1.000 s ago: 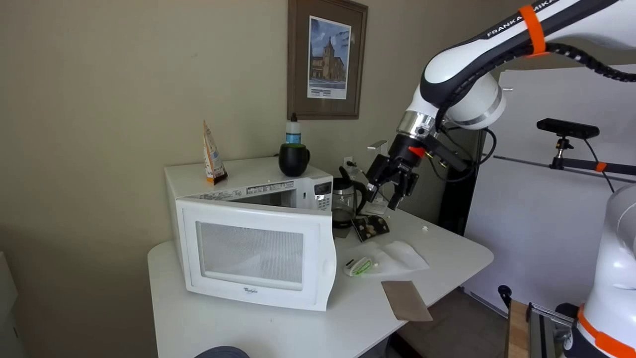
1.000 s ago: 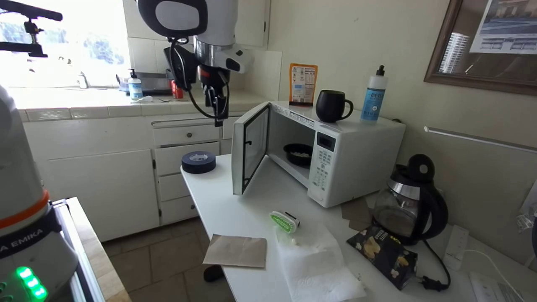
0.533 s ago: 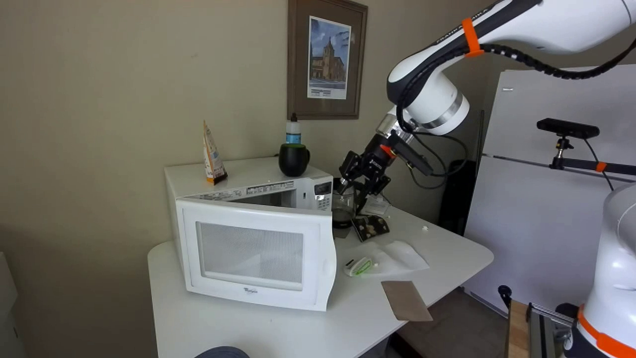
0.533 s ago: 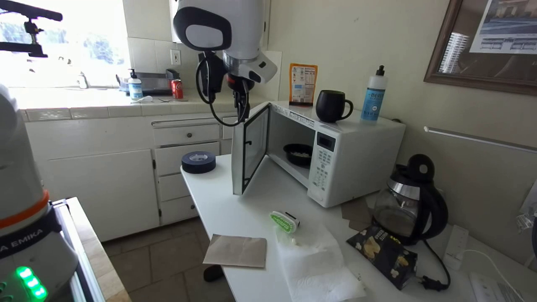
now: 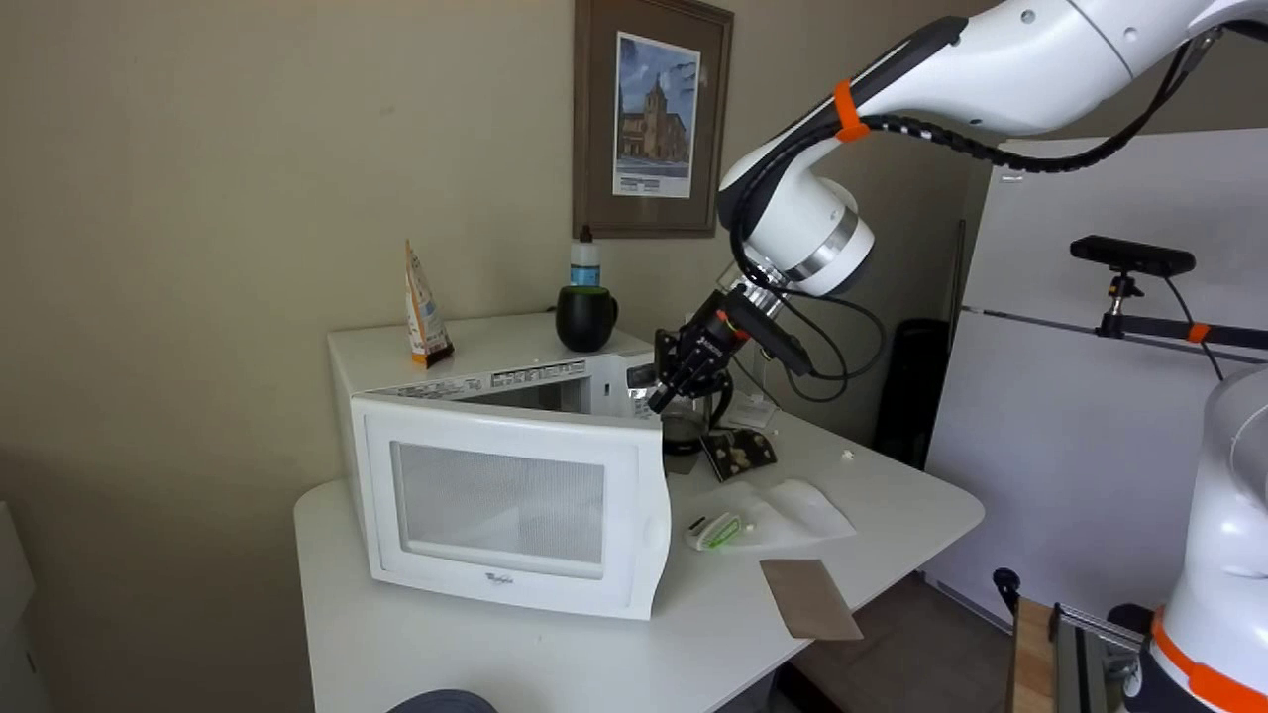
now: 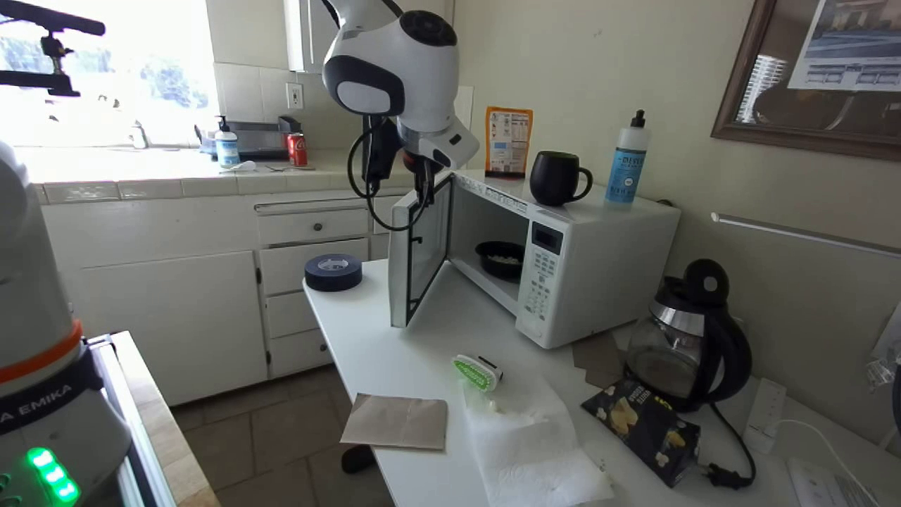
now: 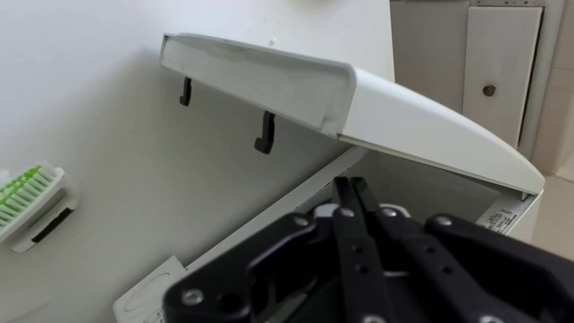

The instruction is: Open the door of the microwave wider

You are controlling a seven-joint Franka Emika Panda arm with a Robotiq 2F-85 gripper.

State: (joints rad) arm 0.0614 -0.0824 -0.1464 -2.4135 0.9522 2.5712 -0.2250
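No progress yet: in an exterior view, the windowed door point(image 6: 426, 259) stands partway open, left of the countertop microwave point(image 6: 581, 267); widening apparently remains. The empty gripper point(image 7: 350, 181), fingers together, hangs nearby.

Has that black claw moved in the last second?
Yes: in an exterior view, the gripper has gone left across the image, from right of the framed picture to below it, nearer the door.
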